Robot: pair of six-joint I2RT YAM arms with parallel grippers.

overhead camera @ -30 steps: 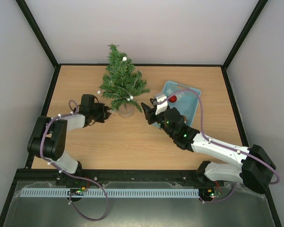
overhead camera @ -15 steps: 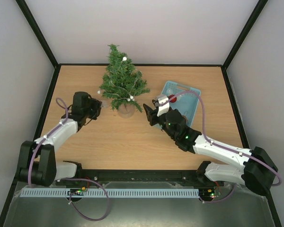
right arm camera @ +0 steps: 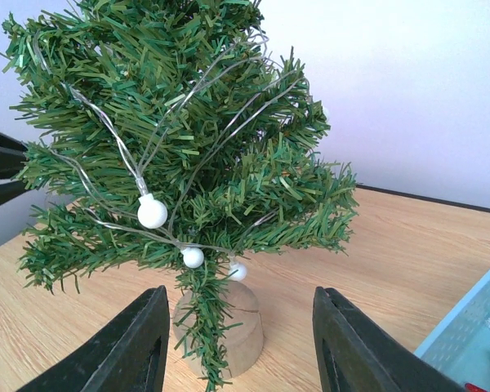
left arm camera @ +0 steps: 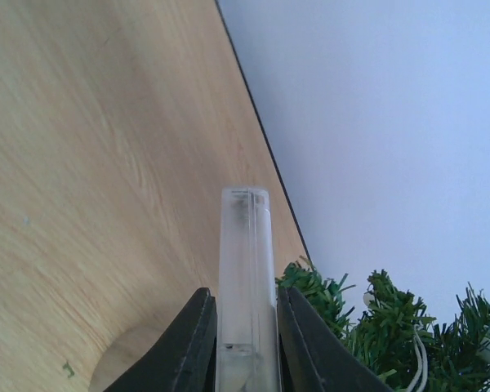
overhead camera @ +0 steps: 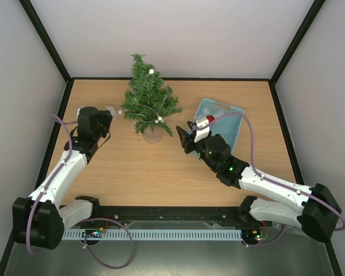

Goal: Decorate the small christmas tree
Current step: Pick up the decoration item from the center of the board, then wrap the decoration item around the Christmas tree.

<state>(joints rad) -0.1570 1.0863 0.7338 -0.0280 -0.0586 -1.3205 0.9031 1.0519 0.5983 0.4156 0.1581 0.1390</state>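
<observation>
Small christmas tree [overhead camera: 149, 100] stands upright toward the back of the wooden table [overhead camera: 161, 167], wound with a wire of white bulbs [right arm camera: 153, 212]. To its left, the left gripper [left arm camera: 245, 343] is clamped on a clear plastic case [left arm camera: 247, 245]. Right of the tree, the right gripper [overhead camera: 183, 138] faces it, fingers apart, gripping nothing. Farther right sits a light blue basket [overhead camera: 218, 104].

The small christmas tree [overhead camera: 148, 103] stands upright on its base, strung with white bulbs [right arm camera: 153, 212].
</observation>
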